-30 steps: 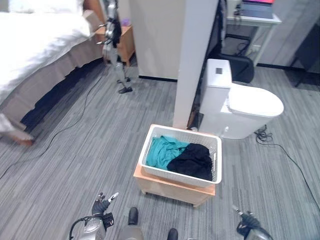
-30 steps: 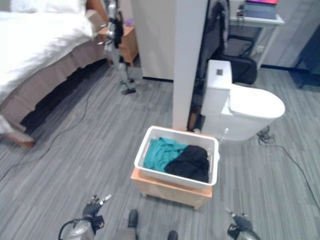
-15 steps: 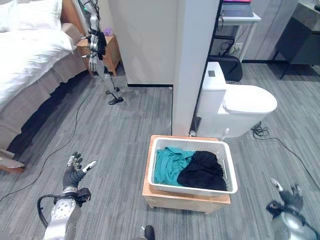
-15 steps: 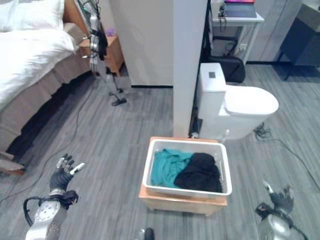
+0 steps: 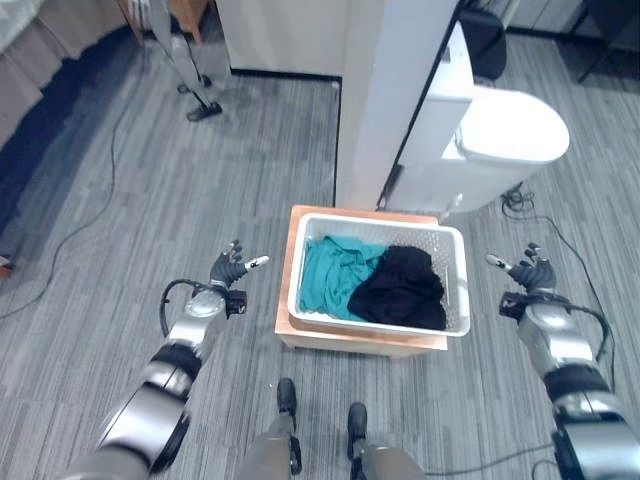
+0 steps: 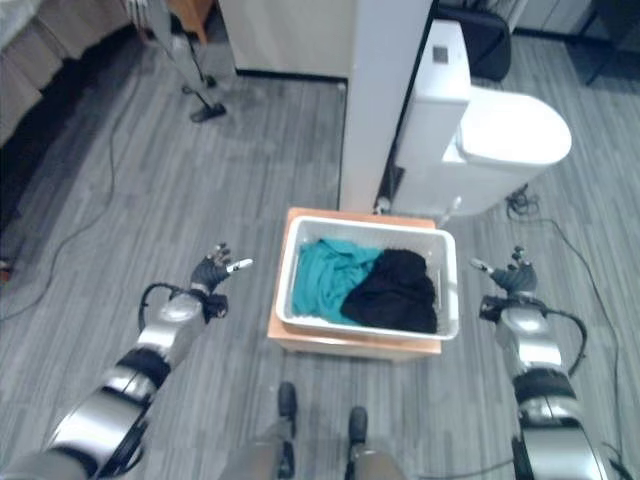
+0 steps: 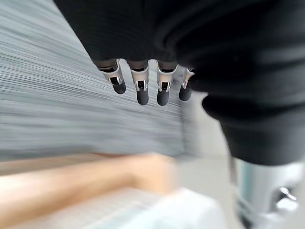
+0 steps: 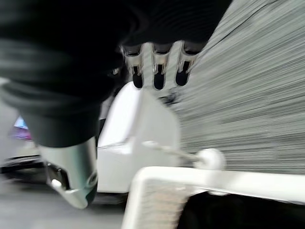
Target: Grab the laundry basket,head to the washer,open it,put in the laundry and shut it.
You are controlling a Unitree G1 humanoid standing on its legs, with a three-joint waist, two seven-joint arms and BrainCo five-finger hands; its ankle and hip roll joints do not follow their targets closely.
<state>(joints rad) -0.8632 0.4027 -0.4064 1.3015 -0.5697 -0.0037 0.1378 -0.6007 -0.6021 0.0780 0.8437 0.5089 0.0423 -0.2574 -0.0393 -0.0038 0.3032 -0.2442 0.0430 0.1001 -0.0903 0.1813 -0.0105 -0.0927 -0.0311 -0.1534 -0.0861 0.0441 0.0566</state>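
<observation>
Since a moment ago: view tipped down and closer over the basket, both arms reaching farther forward, one to each side of it. Grey plank floor (image 5: pixel 120 200) all round; white toilet (image 5: pixel 500 130) beyond a white wall end (image 5: pixel 385 90). Low wooden stand (image 5: pixel 290 325) carrying the white laundry basket (image 5: pixel 455 285), perforated walls, rolled rim. Inside, a teal garment (image 5: pixel 335 280) towards the robot's left, touching a black garment (image 5: pixel 400 290) towards its right. Left robot hand (image 5: pixel 232 270) near the stand's left edge, fingers spread and straight, holding nothing. Right robot hand (image 5: pixel 530 272) apart from the basket's right wall, fingers likewise loose and empty. Probably light and stiff, the plastic a little slippery, the clothes soft and apt to shift; best taken under the rim on both short sides, kept level.
</observation>
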